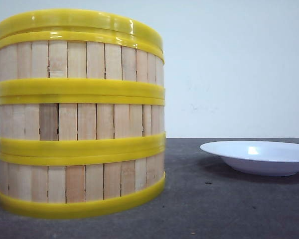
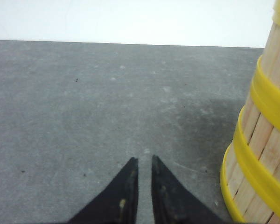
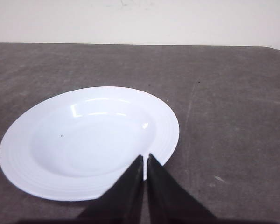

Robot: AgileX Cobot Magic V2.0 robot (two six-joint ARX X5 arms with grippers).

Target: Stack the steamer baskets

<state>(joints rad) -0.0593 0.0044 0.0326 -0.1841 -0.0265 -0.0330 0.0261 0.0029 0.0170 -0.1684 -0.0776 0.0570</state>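
Three steamer baskets stand stacked one on another at the left of the front view: the bottom one [image 1: 79, 181], the middle one [image 1: 79, 122] and the top one [image 1: 79, 59], all with pale slat walls and yellow rims. A further yellow rim [image 1: 74, 20] caps the stack. The stack's side [image 2: 263, 154] also shows in the left wrist view, close beside my left gripper [image 2: 144, 159], which is shut on nothing just above the table. My right gripper [image 3: 145, 156] is shut and empty, its tips over the near rim of the plate. Neither gripper shows in the front view.
A white shallow plate [image 1: 259, 155] lies on the dark grey table to the right of the stack, and its rim [image 3: 18, 158] shows in the right wrist view. A pale wall closes off the back of the table [image 1: 214, 209].
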